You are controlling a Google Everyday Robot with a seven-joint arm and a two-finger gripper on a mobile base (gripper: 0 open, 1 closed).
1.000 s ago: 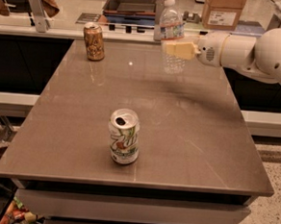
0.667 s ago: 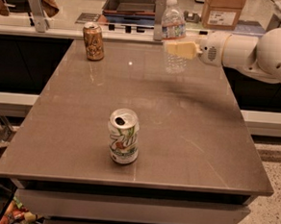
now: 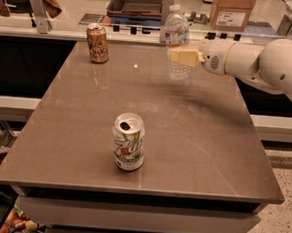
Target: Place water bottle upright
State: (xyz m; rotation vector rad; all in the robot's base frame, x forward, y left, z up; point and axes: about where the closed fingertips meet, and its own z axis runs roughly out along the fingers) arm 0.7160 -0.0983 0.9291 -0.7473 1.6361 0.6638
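The water bottle (image 3: pixel 177 36) is clear and ribbed with a white cap and a pale label. It is upright, held a little above the far part of the brown table (image 3: pixel 199 137). My gripper (image 3: pixel 179 56) comes in from the right on a white arm and is shut on the bottle's middle with its yellowish fingers (image 3: pixel 184 57). The bottle's lower end hangs below the fingers, with its shadow on the table beneath.
A white-green soda can (image 3: pixel 128 141) stands upright near the table's front middle. A gold-brown soda can (image 3: pixel 97 43) stands at the far left. Beyond the far edge is a counter with a cardboard box (image 3: pixel 232 10) and a tray (image 3: pixel 135 2).
The bottle and gripper have hardly moved; the bottle stays upright in the grip above the far part of the table.
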